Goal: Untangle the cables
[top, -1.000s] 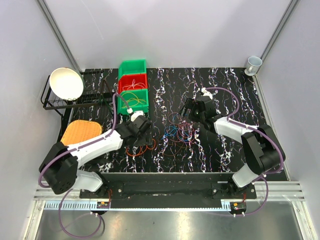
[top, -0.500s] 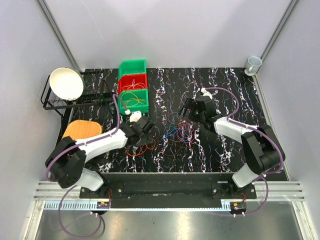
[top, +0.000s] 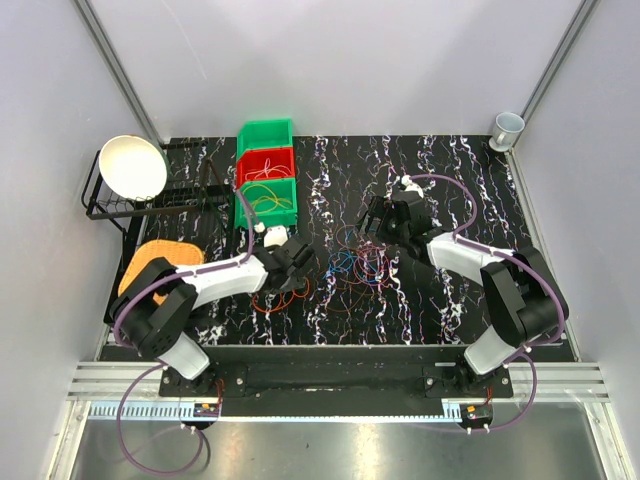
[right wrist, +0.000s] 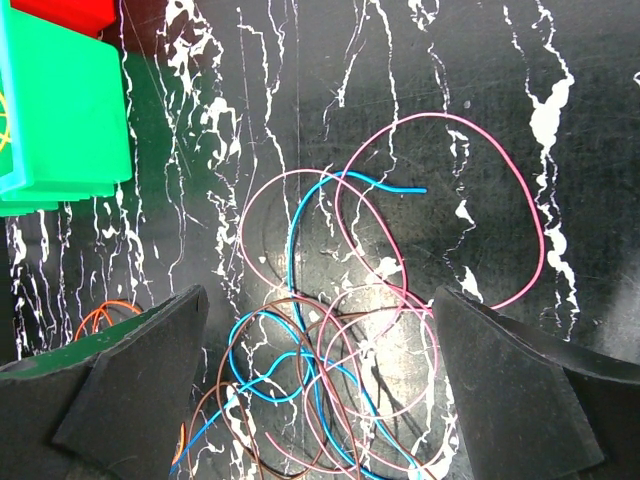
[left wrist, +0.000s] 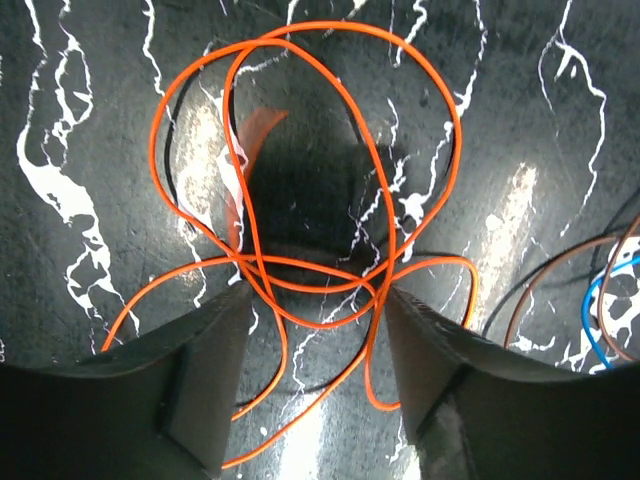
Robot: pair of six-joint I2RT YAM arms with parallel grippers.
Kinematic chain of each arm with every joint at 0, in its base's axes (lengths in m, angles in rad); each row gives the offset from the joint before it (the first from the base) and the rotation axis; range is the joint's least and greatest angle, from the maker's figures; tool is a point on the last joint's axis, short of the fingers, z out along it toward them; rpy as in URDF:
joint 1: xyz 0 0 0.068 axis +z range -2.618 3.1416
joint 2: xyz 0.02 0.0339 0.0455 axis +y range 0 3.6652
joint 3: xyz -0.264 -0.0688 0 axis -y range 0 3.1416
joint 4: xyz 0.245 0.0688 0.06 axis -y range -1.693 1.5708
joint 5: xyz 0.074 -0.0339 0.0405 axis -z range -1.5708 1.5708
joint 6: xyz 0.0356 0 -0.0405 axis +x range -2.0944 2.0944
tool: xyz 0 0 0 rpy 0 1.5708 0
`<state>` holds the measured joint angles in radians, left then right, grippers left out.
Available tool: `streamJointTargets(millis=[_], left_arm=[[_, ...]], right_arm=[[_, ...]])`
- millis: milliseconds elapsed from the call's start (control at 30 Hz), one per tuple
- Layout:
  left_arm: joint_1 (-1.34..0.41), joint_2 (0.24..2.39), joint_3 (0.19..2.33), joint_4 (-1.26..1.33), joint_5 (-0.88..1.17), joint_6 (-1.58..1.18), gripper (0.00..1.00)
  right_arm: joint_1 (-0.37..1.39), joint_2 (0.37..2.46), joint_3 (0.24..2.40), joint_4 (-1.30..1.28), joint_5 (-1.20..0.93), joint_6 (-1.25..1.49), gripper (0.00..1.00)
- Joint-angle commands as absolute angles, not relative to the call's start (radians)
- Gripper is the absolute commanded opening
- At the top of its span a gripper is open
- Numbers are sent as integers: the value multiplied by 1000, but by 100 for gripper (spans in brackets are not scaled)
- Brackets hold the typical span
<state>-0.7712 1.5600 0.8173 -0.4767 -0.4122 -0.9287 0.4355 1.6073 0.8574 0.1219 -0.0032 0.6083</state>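
Note:
A bunch of orange cable loops (left wrist: 300, 170) lies on the black marbled table, partly between my left fingers (left wrist: 170, 390). My left gripper (left wrist: 315, 340) is open, low over these loops; in the top view it (top: 292, 257) is just above the orange loops (top: 282, 296). A tangle of pink, blue and brown cables (right wrist: 340, 350) lies mid-table (top: 360, 265). My right gripper (right wrist: 320, 385) is open and empty above that tangle, at its far side in the top view (top: 378, 224).
Three bins stand in a row at the back left: green (top: 265, 135), red (top: 265, 165) and green (top: 268, 203), the nearer two holding thin loops. A white bowl (top: 132, 167) sits on a black rack. An orange pad (top: 160, 262) lies left. A cup (top: 507, 127) stands far right.
My left arm has swung so its gripper moved a little right, toward the middle, over the orange loops. The right arm and the cables have not visibly moved.

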Motion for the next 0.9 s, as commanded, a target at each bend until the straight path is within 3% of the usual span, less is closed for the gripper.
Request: streamJointTargets(millis=[0,133,167,300,533,867], left_arm=[[-772,1603,835,-445,-443,-950,51],[-772,1618,822,-442,-451,-953,32],[-773,1626,816,-431,-451,-953,22],[-773,1643,804,-411,-437,-933,0],[-788,1577,811,-394,-399,-871,0],[-784,1313,916,-474,-227,-658,0]], right_arm=[[428,1612,891,137,-23,617,100],[426,1614,891,137,-23,617,100],[426,1615,893,137,-23,621,100],[426,1621,896,137,-26,620,100],[426,1628,897,143,-32,618,100],[426,1594,829,291,-169,630,100]])
